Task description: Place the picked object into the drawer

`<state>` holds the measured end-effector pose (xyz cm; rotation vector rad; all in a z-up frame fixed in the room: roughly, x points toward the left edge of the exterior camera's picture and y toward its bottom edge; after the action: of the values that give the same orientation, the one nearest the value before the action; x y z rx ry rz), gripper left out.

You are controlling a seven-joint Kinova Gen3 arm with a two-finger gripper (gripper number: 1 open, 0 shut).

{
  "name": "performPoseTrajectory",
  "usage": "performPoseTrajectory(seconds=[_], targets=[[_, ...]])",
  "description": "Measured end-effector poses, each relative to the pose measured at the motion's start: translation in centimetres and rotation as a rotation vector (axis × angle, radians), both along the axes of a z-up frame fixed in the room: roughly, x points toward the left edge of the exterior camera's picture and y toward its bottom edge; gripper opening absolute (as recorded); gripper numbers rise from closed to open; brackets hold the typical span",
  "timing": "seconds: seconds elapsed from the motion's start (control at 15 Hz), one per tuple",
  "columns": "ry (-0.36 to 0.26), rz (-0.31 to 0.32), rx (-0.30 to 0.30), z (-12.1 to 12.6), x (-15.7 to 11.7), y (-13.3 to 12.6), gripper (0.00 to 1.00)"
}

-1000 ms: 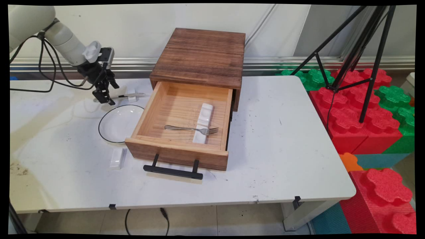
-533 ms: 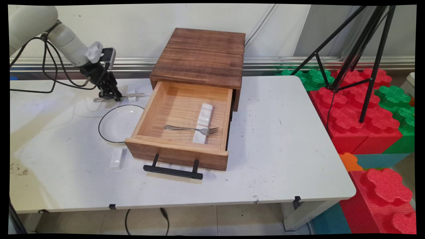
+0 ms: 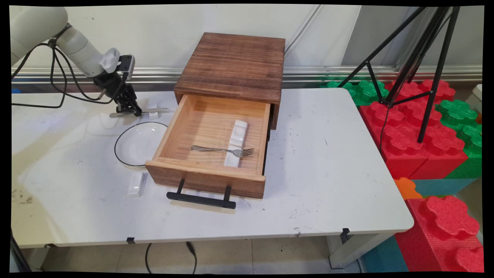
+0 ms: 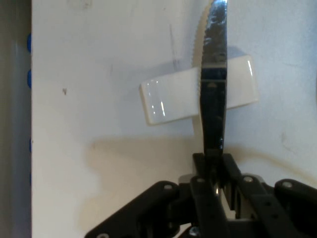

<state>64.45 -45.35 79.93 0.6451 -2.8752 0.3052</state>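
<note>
The black two-finger pincer (image 4: 214, 166) is pinched on the handle of a silver serrated table knife (image 4: 214, 74), whose blade lies across a small white ceramic rest (image 4: 168, 99) on the white counter (image 3: 328, 173), at its far left beside the open wooden drawer box (image 3: 231, 69). Just in front sits a white round plate with a dark rim (image 3: 137, 144). In the pulled-out drawer (image 3: 208, 177), a silver fork (image 3: 222, 149) lies across a long white rest (image 3: 236, 143).
</note>
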Motion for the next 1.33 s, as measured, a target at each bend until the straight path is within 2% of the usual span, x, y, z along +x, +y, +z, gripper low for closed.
performPoseTrajectory(seconds=[0.47, 0.8, 1.33], targets=[[0.006, -0.017, 0.000, 1.4, 0.2, 0.6, 0.00], [0.026, -0.049, -0.006, 4.2, 0.1, 1.9, 0.00], [0.098, -0.100, -0.012, 9.7, -1.2, 4.7, 0.00]])
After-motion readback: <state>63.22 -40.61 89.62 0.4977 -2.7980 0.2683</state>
